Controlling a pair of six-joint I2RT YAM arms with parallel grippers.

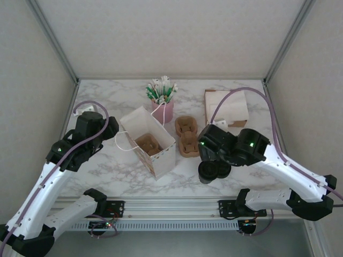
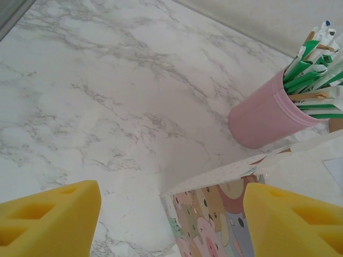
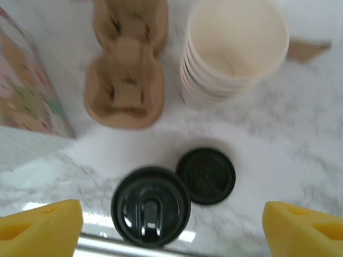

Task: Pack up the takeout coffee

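Black-lidded takeout coffee [image 3: 150, 206]: cup wall hidden; right hand [image 3: 171, 231] spread above.

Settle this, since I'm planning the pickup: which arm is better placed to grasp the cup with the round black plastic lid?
Right, probably. The right gripper hangs open above the black-lidded cup, framed between its yellow fingers. The left gripper is open at the printed paper bag.

An open paper bag [image 1: 148, 142] is pictured between the left arm [image 1: 80, 142] and right arm [image 1: 241, 147]; the black-lidded takeout coffee [image 1: 207, 173] is partly hidden beneath the latter.
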